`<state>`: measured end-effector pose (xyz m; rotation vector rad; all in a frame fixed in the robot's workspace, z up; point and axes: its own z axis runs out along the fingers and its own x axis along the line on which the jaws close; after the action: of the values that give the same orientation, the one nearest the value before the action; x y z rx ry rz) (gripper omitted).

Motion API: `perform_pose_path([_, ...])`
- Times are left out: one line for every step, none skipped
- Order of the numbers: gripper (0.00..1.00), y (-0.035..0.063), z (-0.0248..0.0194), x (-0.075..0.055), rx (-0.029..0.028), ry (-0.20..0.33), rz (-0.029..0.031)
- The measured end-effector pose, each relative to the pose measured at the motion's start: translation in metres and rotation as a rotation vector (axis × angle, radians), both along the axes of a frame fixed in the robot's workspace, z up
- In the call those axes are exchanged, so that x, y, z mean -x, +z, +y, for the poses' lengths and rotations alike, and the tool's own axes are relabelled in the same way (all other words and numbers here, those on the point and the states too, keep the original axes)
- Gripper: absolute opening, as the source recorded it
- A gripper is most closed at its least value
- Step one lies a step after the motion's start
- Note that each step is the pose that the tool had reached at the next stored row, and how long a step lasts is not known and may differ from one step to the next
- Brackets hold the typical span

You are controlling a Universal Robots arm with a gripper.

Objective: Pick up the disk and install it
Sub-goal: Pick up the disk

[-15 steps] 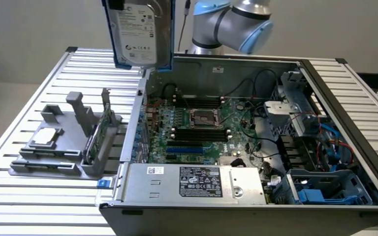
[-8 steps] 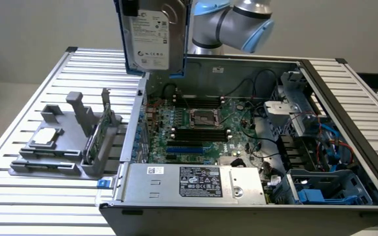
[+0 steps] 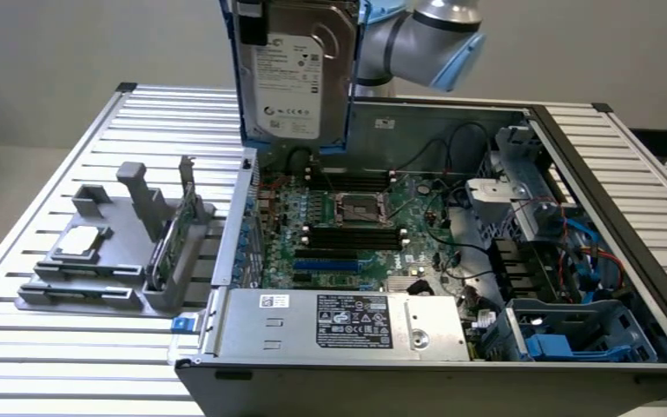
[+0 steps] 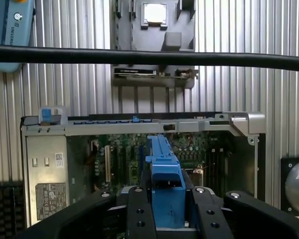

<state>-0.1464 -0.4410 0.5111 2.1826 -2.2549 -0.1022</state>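
Note:
The disk [image 3: 293,74] hangs upright high over the back left corner of the open computer case [image 3: 611,174], its white label facing the exterior camera and blue rails along its edges. Its top runs out of the exterior view beside the grey arm [image 3: 426,35]. In the wrist view my gripper [image 4: 165,206] is shut on the disk [image 4: 163,174], one black finger [image 4: 139,211] on each side of the blue rail. The motherboard [image 4: 189,152] lies far below it.
A grey holder [image 3: 102,261] on the slatted table carries a small silver chip [image 3: 82,243] and an upright green card [image 3: 171,243]. Inside the case are the power supply [image 3: 346,326] and a blue drive bay [image 3: 577,334]. A black cable [image 4: 149,58] crosses the wrist view.

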Motion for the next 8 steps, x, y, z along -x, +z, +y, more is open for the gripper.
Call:
perform_pose_path([0.33,-0.0004,-0.0025,-0.003,0.0001,0.000,0.0000])
perform_pose_path([0.33,-0.0008,-0.0051,-0.006,0.0001,0.000,0.0000])
perform_pose_path([0.33,-0.0013,-0.0076,-0.008,0.0000,0.000,-0.0001])
perform_pose_path([0.33,-0.0017,-0.0102,-0.011,0.0001,0.000,0.0000])
perform_pose_path([0.33,-0.0020,-0.0128,-0.014,0.0000,0.000,0.0000])
perform_pose_path([0.33,-0.0023,-0.0158,-0.017,-0.0001,0.000,-0.0001])
perform_pose_path([0.33,-0.0024,-0.0210,-0.022,0.0001,0.000,0.0000])
perform_pose_path([0.33,-0.0027,-0.0283,-0.029,0.0001,0.000,0.0000])
